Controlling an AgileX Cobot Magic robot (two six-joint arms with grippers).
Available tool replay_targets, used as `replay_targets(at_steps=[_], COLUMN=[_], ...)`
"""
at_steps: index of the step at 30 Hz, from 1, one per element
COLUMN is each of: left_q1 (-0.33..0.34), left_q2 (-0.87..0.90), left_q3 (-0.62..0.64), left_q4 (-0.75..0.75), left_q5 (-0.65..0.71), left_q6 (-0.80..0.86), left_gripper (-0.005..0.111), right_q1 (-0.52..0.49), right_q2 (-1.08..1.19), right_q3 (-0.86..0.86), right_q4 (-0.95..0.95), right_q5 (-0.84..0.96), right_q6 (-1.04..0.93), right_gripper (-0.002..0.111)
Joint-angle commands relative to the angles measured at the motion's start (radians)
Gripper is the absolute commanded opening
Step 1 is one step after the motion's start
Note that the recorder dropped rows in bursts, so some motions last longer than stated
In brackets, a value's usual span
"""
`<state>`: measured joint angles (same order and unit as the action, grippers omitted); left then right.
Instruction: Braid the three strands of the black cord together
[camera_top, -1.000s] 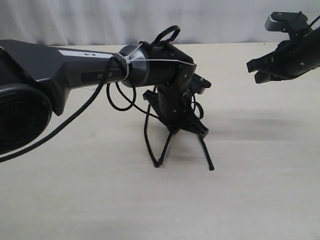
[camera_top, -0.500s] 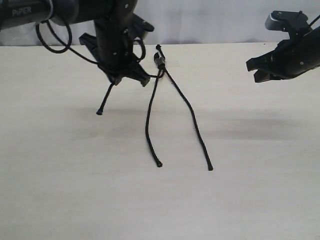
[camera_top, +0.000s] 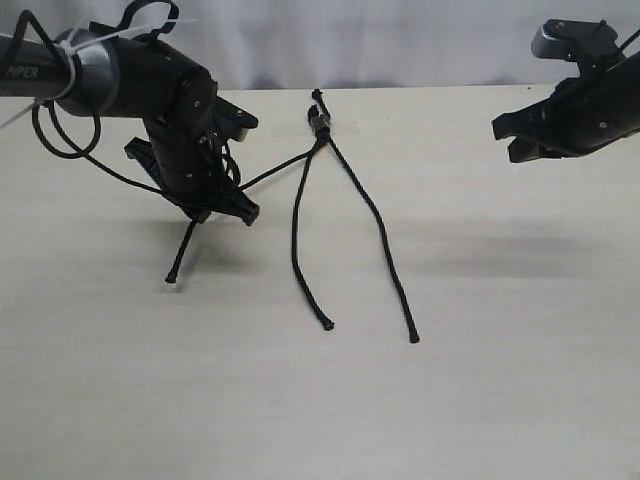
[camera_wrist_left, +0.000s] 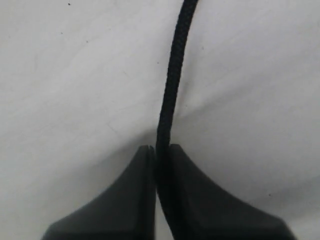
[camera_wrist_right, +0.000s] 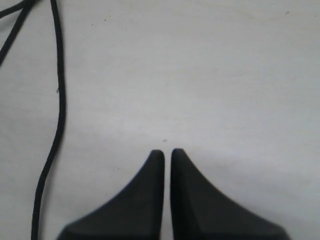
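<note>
Right now the black cord (camera_top: 322, 135) lies on the tabletop (camera_top: 500, 380), so take its knotted end (camera_top: 319, 120) as your landmark. From that knot the middle strand (camera_top: 294, 235) and the right strand (camera_top: 383, 237) trail toward the camera. They are slack, spread apart and nowhere crossed, so by my reading the braid has hardly begun. The left strand (camera_top: 275, 168) leaves the knot sideways and runs to your left hand (camera_top: 215, 208), which is clamped on it. The left wrist view shows the rope pinched between the fingertips, and its loose tail hangs down until the tip touches the tabletop. Holding it out to the left of the knot seems meant to keep it clear of the other two strands, ready to be carried over the middle one. I cannot tell what anchors the knot, so judge your pull gently. Your right hand (camera_top: 515, 140) is closed on nothing and hovers well to the right of the knot, apparently parked out of the way. It would need to open before it can take a strand.
</note>
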<state>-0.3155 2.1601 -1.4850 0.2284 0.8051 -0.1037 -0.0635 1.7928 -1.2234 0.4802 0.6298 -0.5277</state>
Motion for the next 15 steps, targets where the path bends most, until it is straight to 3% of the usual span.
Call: replay_targets(at_steps=[1,4,6,10,14,15], left_q1=[0.001,0.001,0.001,0.001,0.001,0.003], left_q2=[-0.005,-0.004,-0.004,-0.015,-0.113,-0.159], left_q3=[0.005,0.005,0.005,0.007,0.023,0.042], left_q4=[-0.007,-0.011,-0.011,-0.023,-0.035,-0.023], left_q5=[-0.012,-0.02,-0.022,-0.043,-0.053,-0.077], left_q6=[-0.012,-0.001,0.01,0.096,0.136,0.136], left_gripper=[0.032,0.05,0.051,0.03,0.001,0.0], right_q1=[-0.004,-0.004,-0.004,0.021,0.115,0.148], right_q2=[-0.003,-0.003,-0.003,-0.003,-0.003,-0.003], right_q3=[0.003,0.003,0.003,0.003,0.003,0.003], right_q4=[0.006,0.006,0.006,0.025,0.025,0.025], right_q5=[-0.024,-0.024,-0.025,-0.02,-0.016,-0.016], right_q6=[0.018,0.018,0.02,0.019,0.026,0.028], right_gripper=[0.005,0.005,0.005,0.01,0.023,0.026])
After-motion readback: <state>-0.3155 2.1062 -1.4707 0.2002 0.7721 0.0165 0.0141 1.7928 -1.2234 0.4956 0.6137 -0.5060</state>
